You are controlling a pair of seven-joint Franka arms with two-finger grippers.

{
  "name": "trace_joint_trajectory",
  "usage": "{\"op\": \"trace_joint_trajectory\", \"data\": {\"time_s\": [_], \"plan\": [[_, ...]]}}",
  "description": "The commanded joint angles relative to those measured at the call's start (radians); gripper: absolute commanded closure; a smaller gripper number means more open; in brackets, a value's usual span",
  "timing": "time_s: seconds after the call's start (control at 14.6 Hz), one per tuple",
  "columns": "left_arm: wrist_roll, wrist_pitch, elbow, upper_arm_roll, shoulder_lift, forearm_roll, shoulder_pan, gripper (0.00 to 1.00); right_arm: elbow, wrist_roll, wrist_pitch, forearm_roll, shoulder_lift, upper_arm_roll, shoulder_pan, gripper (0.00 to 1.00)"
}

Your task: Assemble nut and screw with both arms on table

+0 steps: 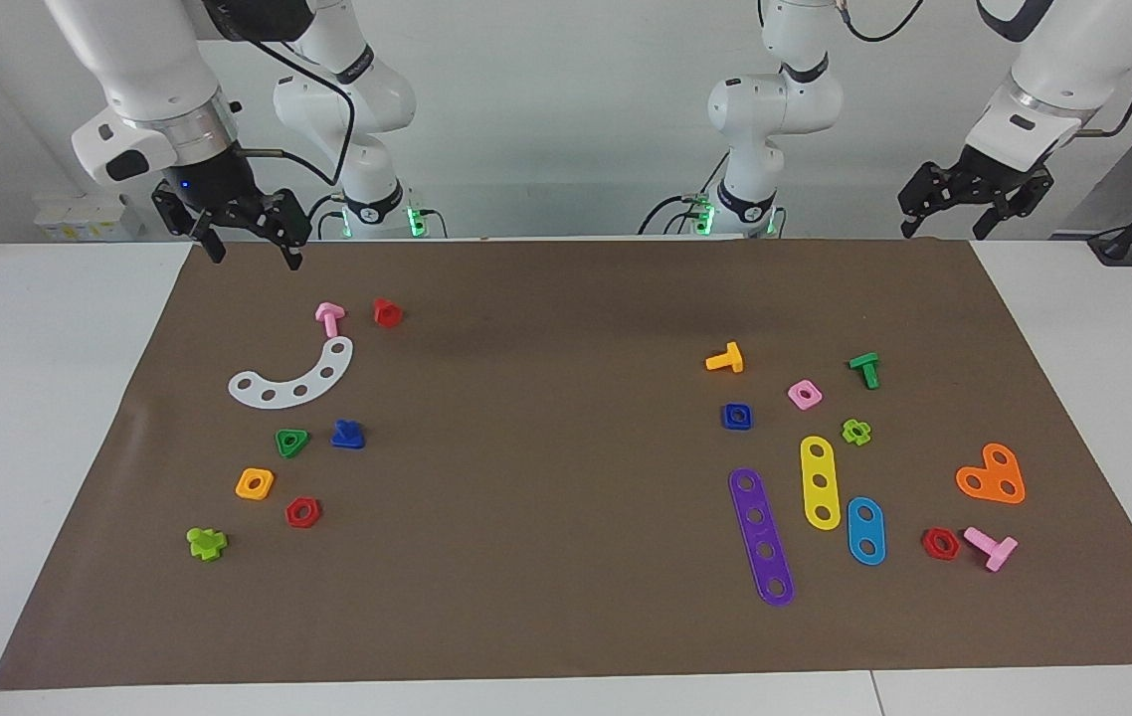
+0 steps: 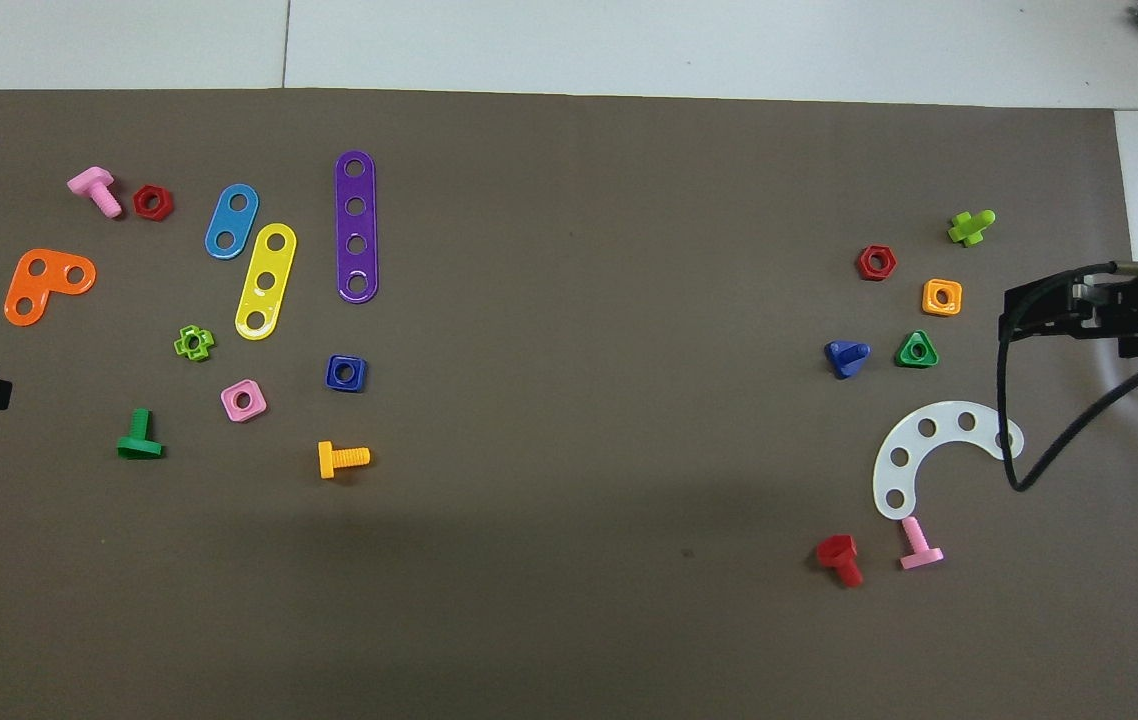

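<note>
The blue square nut [image 1: 737, 416] lies flat on the brown mat [image 1: 566, 617] toward the left arm's end; it also shows in the overhead view [image 2: 346, 373]. The blue screw [image 1: 348, 435] lies toward the right arm's end beside a green triangular nut [image 1: 291, 442]; it also shows in the overhead view [image 2: 846, 357]. My right gripper [image 1: 256, 254] hangs open and empty over the mat at the right arm's end, and shows in the overhead view [image 2: 1019, 315]. My left gripper [image 1: 944, 231] hangs open and empty above the middle of the mat's edge at its own end.
Several toy parts lie on the mat. A white curved strip [image 1: 293, 379], a pink bolt [image 1: 329, 318] and a red bolt [image 1: 387, 312] lie near the right gripper. A purple strip [image 1: 761, 536], a yellow strip [image 1: 820, 481] and a pink nut [image 1: 805, 394] lie near the blue nut.
</note>
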Motion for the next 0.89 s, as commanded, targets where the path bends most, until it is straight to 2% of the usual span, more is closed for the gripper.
{"op": "trace_joint_trajectory", "data": {"time_s": [0.0,0.21,0.48,0.62,0.82], "plan": [[-0.009,-0.002,-0.002,0.007,-0.001,0.010,-0.014,0.00,-0.032,-0.031,0.000,0.022,-0.027,0.001,-0.014,0.00],[-0.014,-0.014,-0.002,0.004,-0.003,0.010,-0.016,0.00,-0.065,-0.050,0.067,0.022,-0.021,0.001,-0.014,0.02],[-0.015,-0.019,-0.038,0.007,-0.020,0.010,-0.014,0.00,-0.203,-0.051,0.233,0.022,-0.036,0.001,-0.016,0.05],[-0.005,0.030,-0.084,0.004,-0.040,0.010,-0.012,0.00,-0.245,-0.074,0.285,0.022,-0.017,0.001,-0.016,0.08],[-0.014,0.054,-0.126,0.001,-0.044,0.009,-0.049,0.00,-0.401,-0.119,0.488,0.022,-0.006,0.000,-0.018,0.08]]}}
